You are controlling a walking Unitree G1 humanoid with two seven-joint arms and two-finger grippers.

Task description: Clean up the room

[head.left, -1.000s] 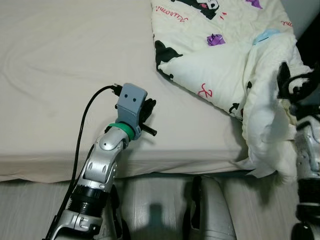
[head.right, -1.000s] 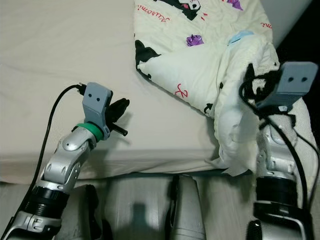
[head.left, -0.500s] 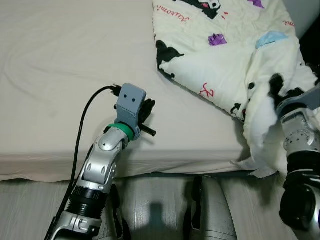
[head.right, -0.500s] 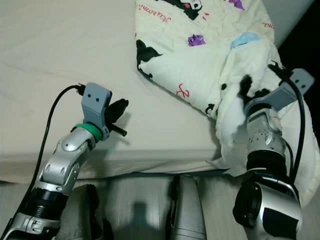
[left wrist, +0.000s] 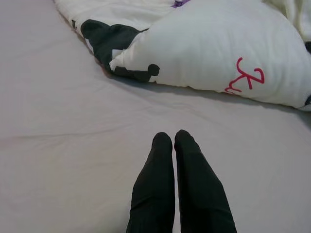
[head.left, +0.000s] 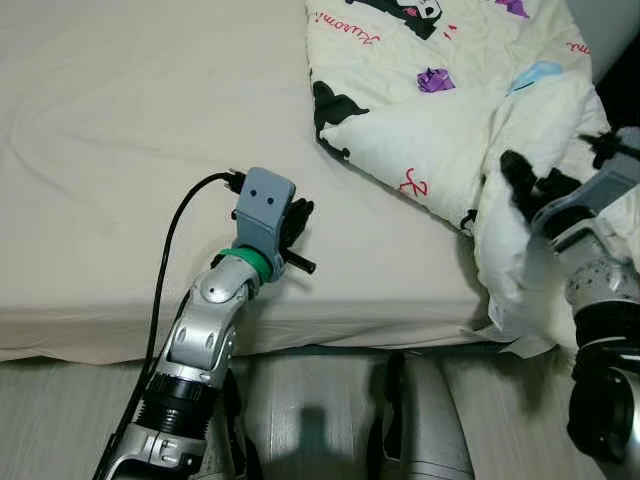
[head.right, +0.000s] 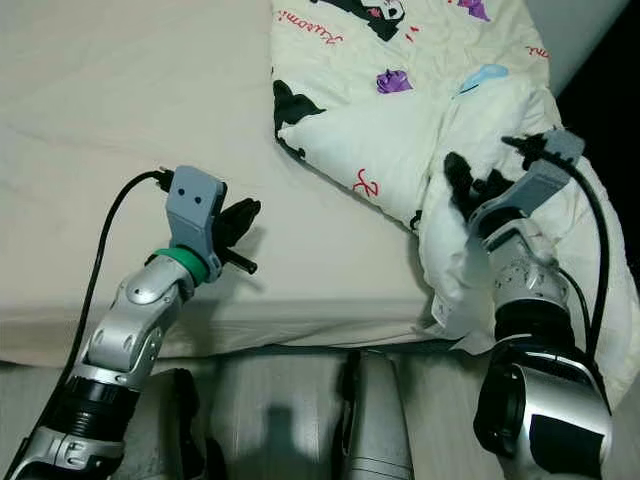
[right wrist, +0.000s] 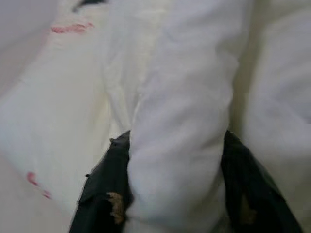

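Note:
A cream blanket (head.left: 450,110) with black, purple and red prints lies bunched on the right side of the bed, one part hanging over the front right corner. My right gripper (head.left: 535,190) is at that corner, shut on a thick fold of the blanket (right wrist: 180,145), with a black finger (right wrist: 104,194) on each side of the fold. My left gripper (left wrist: 173,138) is shut with nothing in it and hangs well above the bare sheet near the bed's front edge, to the left of the blanket.
The bed (head.left: 120,150) has a beige sheet, bare on its left and middle. A black cable (head.left: 170,250) loops from my left wrist. Grey wood floor (head.left: 60,420) runs along the bed's front edge, with my own legs (head.left: 420,420) below.
My right gripper has swung left and down, carrying the blanket fold toward the bed. My left arm has stayed put.

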